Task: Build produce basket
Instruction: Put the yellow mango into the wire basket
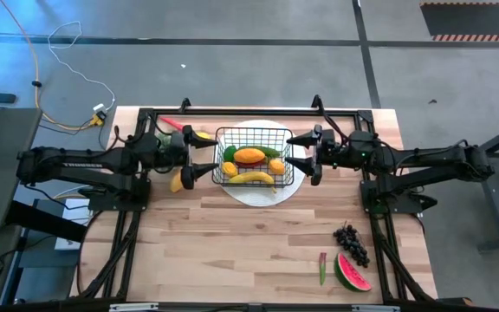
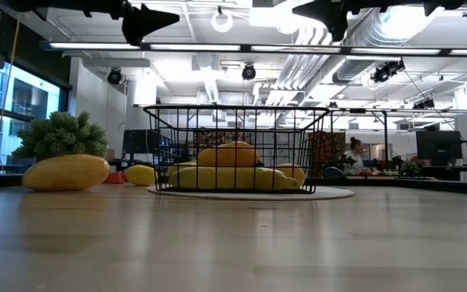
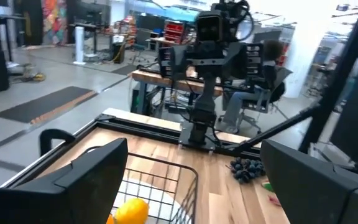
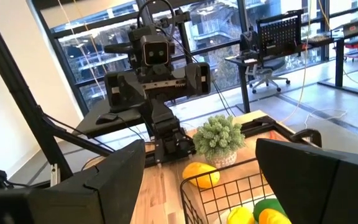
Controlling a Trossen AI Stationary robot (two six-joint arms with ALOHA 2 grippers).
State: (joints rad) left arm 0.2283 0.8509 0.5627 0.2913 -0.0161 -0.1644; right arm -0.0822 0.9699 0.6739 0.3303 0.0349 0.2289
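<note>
The black wire basket (image 1: 249, 156) stands on a round white plate (image 1: 262, 192) at the table's middle. Inside lie a yellow banana (image 1: 251, 178), an orange mango (image 1: 249, 156), lemons and green pieces. My left gripper (image 1: 204, 153) hovers open just left of the basket, pointing level at it, well above the tabletop. My right gripper (image 1: 298, 150) hovers open just right of it, likewise level. Each wrist view shows the basket's rim (image 3: 166, 177) (image 4: 229, 186) below the open fingers. Dark grapes (image 1: 351, 243), a watermelon slice (image 1: 352, 273) and a small green piece (image 1: 322, 267) lie at the near right.
A yellow fruit (image 1: 178, 180) and a lemon (image 2: 140, 173) lie left of the basket, with a red piece (image 1: 170, 123) and a small green plant (image 2: 59, 134) at the far left. Bare wood spans the table's near half (image 1: 232, 251).
</note>
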